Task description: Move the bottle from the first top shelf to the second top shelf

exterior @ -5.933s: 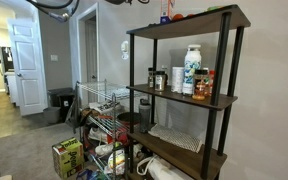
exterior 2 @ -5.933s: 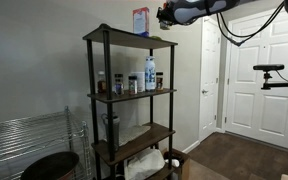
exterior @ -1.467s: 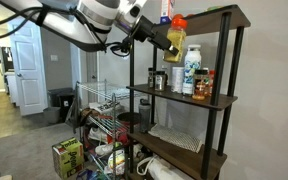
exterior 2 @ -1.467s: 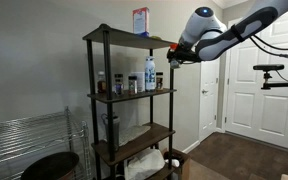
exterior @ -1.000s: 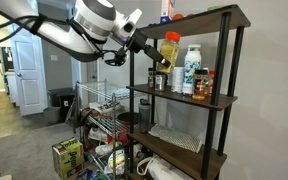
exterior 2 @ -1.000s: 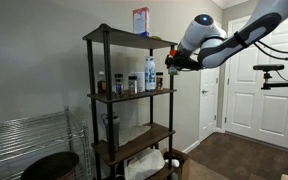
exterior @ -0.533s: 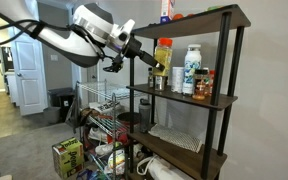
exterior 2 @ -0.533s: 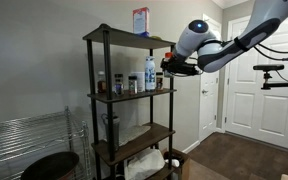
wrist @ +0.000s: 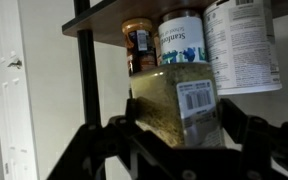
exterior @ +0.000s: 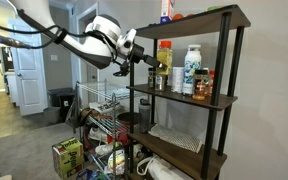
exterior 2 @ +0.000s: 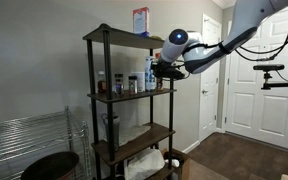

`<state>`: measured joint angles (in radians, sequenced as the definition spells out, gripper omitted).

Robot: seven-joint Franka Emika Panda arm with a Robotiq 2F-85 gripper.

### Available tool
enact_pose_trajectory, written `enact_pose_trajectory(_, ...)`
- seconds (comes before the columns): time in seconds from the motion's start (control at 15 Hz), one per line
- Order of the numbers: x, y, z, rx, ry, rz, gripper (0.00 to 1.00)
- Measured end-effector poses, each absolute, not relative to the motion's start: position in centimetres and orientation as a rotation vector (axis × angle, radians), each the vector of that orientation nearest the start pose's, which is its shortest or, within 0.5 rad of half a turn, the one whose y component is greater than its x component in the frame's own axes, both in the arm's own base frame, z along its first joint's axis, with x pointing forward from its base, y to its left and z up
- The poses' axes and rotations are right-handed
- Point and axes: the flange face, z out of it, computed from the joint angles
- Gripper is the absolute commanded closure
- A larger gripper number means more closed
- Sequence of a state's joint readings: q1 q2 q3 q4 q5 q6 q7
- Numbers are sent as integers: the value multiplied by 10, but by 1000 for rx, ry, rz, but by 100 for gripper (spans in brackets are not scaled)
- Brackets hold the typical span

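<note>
Between the two upper boards of the rack, in an exterior view, my pincer [exterior: 152, 64] comes in level from the side. It is closed on the bottle [exterior: 164, 56], which stands upright with its red cap uppermost. The bottle is below the first top shelf [exterior: 199, 18] and above the second top shelf [exterior: 189, 98], at the open end of that board, near the white jug [exterior: 191, 70]. A red-capped spice jar [exterior: 202, 85] stands on the jug's far side. Whether the bottle's base touches the board I cannot tell, since small dark jars [exterior: 157, 80] stand in front of it. A box [exterior: 166, 9] sits on the first top shelf.

From another side, in an exterior view, my arm [exterior 2: 219, 48] reaches across to the rack. My pincer [exterior 2: 160, 69] sits just above the second top shelf [exterior 2: 124, 97], close beside the white jug [exterior 2: 150, 73]. The bottle is too hidden in this view to make out. The box [exterior 2: 141, 21] stands on the first top shelf [exterior 2: 124, 38].

Wrist view: the bottle [wrist: 176, 100] fills the centre with its barcode label facing me. My pincer [wrist: 179, 140] clamps it between dark fingers [wrist: 99, 150] low in the picture. Behind it stand a small jar [wrist: 138, 45], a seasoning jar [wrist: 184, 38] and the white jug [wrist: 246, 45], with a black rack post [wrist: 85, 70] to one side.
</note>
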<state>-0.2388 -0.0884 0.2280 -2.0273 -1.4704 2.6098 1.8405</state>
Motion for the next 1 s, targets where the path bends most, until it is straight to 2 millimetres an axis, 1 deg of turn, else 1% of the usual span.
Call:
enact_pose_trajectory(0.2,597,27,522,-2656,1025,-1862,43)
enact_pose_trajectory(0.33,611,29,507,-2665,1031,-1825,43)
enact_pose_trajectory(0.47,623,28,497,-2658,1051,-1799,43)
enact_pose_trajectory(0.67,636,26,490,-2633,1086,-1782,43)
enact_pose_trajectory(1.0,651,18,489,-2556,1170,-1802,43)
